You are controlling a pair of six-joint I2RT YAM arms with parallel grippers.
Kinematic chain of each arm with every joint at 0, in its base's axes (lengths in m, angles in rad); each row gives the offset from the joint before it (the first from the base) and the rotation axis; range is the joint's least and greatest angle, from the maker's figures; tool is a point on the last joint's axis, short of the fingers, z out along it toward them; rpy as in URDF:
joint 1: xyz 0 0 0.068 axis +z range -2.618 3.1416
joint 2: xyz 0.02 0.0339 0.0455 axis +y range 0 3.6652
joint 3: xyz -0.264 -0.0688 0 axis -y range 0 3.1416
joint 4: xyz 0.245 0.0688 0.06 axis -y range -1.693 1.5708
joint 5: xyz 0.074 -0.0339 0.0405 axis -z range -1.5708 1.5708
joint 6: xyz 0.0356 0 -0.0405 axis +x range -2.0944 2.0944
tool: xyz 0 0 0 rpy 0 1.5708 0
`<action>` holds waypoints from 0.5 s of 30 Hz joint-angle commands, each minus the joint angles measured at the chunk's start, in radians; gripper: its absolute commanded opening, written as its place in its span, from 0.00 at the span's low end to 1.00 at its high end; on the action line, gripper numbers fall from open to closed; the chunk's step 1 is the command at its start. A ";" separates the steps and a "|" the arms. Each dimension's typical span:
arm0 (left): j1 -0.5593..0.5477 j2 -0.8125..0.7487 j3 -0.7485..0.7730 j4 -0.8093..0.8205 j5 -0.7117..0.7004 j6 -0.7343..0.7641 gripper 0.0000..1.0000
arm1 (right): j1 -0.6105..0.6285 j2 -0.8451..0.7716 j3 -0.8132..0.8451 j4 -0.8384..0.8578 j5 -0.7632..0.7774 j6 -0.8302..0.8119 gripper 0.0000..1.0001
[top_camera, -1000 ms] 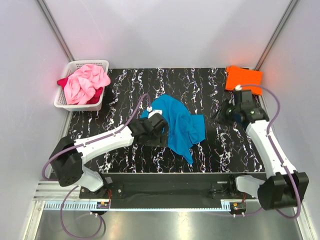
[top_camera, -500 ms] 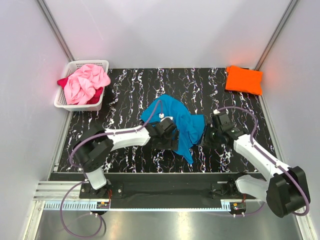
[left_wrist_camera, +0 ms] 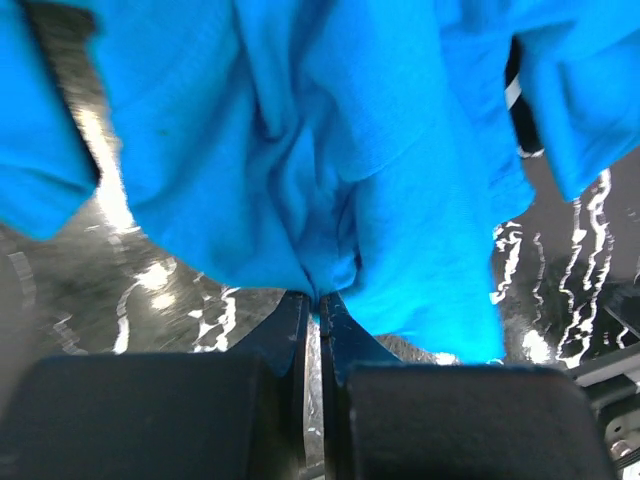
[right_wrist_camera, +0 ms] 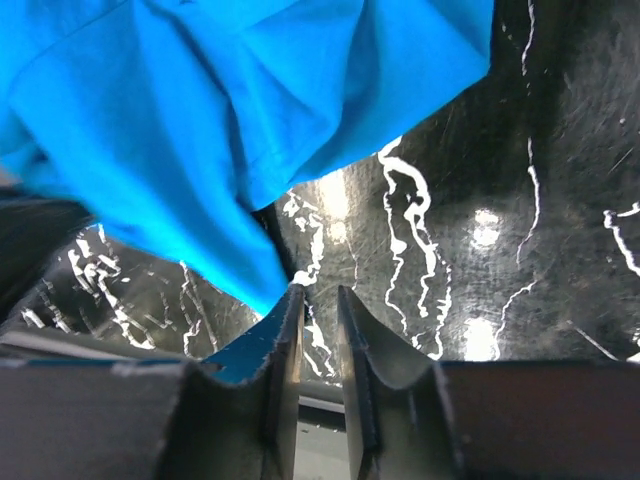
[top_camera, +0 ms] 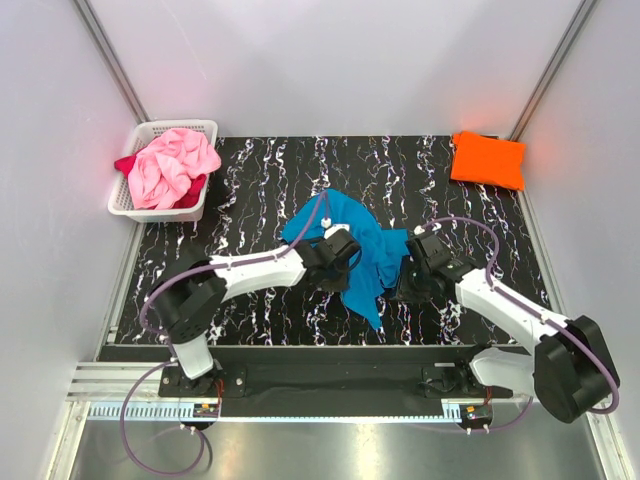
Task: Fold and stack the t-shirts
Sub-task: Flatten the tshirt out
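- The right gripper (right_wrist_camera: 318, 292) has been brought from the orange shirt (top_camera: 487, 160) to the blue shirt (top_camera: 365, 240), mid on the desk (top_camera: 250, 190) — jaws narrow, nothing clamped.
- The left gripper (left_wrist_camera: 318, 298) is closed on blue cloth — spreading is judged next.

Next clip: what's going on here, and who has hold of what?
Both arms are working on the crumpled turquoise blue t-shirt mid-table. The left gripper is shut on a fold of it. The right gripper sits at the shirt's edge, jaws slightly apart with nothing visibly between them. A bright orange t-shirt lies folded in the far right corner. The light pink t-shirt and dark red t-shirt are bunched in the white lattice basket.
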 commanded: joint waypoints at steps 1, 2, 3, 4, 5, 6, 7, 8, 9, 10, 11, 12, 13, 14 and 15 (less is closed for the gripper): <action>-0.009 -0.139 0.064 -0.050 -0.106 0.006 0.00 | 0.026 0.025 0.061 0.001 0.106 0.002 0.26; -0.011 -0.160 0.068 -0.063 -0.121 0.012 0.00 | 0.031 0.034 0.067 -0.003 0.120 -0.004 0.24; -0.009 -0.180 0.073 -0.070 -0.129 0.017 0.00 | 0.043 0.052 0.081 -0.016 0.163 -0.010 0.24; -0.011 -0.205 0.076 -0.073 -0.134 0.022 0.00 | 0.051 0.061 0.088 -0.023 0.186 -0.017 0.24; -0.009 -0.240 0.091 -0.083 -0.147 0.032 0.00 | 0.058 0.080 0.107 -0.033 0.211 -0.023 0.23; -0.011 -0.257 0.097 -0.089 -0.154 0.038 0.00 | 0.078 0.086 0.116 -0.045 0.276 -0.029 0.24; -0.009 -0.268 0.108 -0.102 -0.158 0.048 0.00 | 0.094 0.089 0.124 -0.054 0.313 -0.032 0.24; -0.009 -0.283 0.125 -0.105 -0.166 0.055 0.00 | 0.104 0.098 0.143 -0.062 0.390 -0.037 0.25; -0.009 -0.289 0.134 -0.106 -0.172 0.061 0.00 | 0.117 0.098 0.151 -0.062 0.422 -0.056 0.25; -0.009 -0.290 0.140 -0.111 -0.178 0.066 0.00 | 0.138 0.097 0.156 -0.060 0.450 -0.064 0.25; -0.009 -0.287 0.153 -0.114 -0.197 0.075 0.00 | 0.150 0.095 0.160 -0.054 0.500 -0.076 0.25; -0.009 -0.280 0.157 -0.114 -0.204 0.081 0.00 | 0.166 0.094 0.160 -0.036 0.522 -0.099 0.26; -0.006 -0.270 0.165 -0.116 -0.212 0.094 0.00 | 0.186 0.092 0.159 -0.027 0.538 -0.109 0.26; -0.003 -0.247 0.182 -0.117 -0.217 0.098 0.00 | 0.195 0.085 0.153 -0.014 0.545 -0.121 0.27; 0.000 -0.231 0.191 -0.117 -0.218 0.103 0.00 | 0.198 0.079 0.153 -0.001 0.547 -0.129 0.27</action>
